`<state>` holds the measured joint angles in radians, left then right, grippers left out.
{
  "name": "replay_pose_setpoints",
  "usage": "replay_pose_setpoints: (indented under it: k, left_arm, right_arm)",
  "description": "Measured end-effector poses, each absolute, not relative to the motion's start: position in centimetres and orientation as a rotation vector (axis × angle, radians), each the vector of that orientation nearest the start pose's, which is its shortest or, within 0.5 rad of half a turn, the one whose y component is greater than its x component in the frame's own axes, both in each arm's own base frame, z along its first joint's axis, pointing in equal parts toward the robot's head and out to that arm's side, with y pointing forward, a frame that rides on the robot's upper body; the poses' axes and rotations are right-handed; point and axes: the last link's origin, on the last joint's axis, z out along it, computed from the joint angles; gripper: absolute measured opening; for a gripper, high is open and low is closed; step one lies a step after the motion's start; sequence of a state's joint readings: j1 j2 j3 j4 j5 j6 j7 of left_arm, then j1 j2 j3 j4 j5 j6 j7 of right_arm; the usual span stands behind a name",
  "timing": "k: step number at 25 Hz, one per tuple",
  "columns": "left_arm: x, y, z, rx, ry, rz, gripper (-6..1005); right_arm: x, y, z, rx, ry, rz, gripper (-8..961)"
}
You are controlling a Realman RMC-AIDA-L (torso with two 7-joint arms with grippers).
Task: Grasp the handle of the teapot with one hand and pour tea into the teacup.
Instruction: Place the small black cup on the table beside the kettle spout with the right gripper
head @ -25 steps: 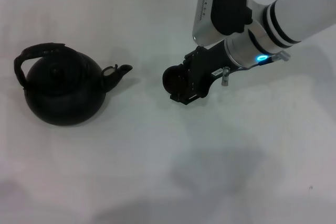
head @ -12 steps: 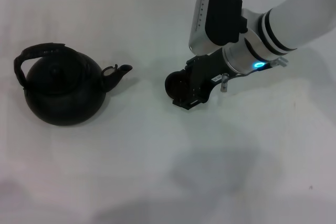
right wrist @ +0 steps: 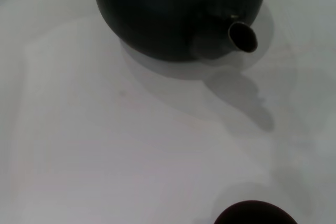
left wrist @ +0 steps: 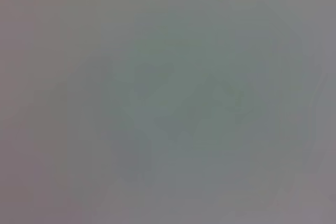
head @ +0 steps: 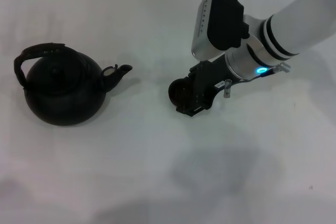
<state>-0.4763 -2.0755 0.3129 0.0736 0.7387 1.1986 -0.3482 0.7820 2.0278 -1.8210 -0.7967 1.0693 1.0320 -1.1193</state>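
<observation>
The matte-black teapot [head: 63,90] stands at the left of the white table, its arched handle [head: 31,53] over the lid and its spout [head: 119,71] pointing right. The small dark teacup [head: 174,91] is to the right of the spout, partly covered by my right gripper [head: 184,97], which is shut on it. In the right wrist view the teapot [right wrist: 168,9] with its open spout [right wrist: 241,36] fills the far side, and the teacup's rim [right wrist: 254,214] shows at the near edge. My left gripper is out of view.
The white table [head: 157,171] spreads around both objects. My right arm [head: 283,30] reaches in from the upper right. The left wrist view shows only a blank grey blur.
My right gripper has shifted slightly right and toward the table's front, and the teacup has moved along with it. The teapot has stayed in place.
</observation>
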Motion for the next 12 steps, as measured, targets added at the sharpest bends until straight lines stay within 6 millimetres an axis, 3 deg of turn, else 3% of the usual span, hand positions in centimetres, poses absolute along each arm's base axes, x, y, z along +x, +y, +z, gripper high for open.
replay_pose_setpoints:
  k: [12]
  left_arm:
    - [-37.56, 33.13, 6.71, -1.154, -0.658, -0.767, 891]
  right_arm:
    - [18.35, 35.95, -11.01, -2.984, 0.301, -0.386, 761]
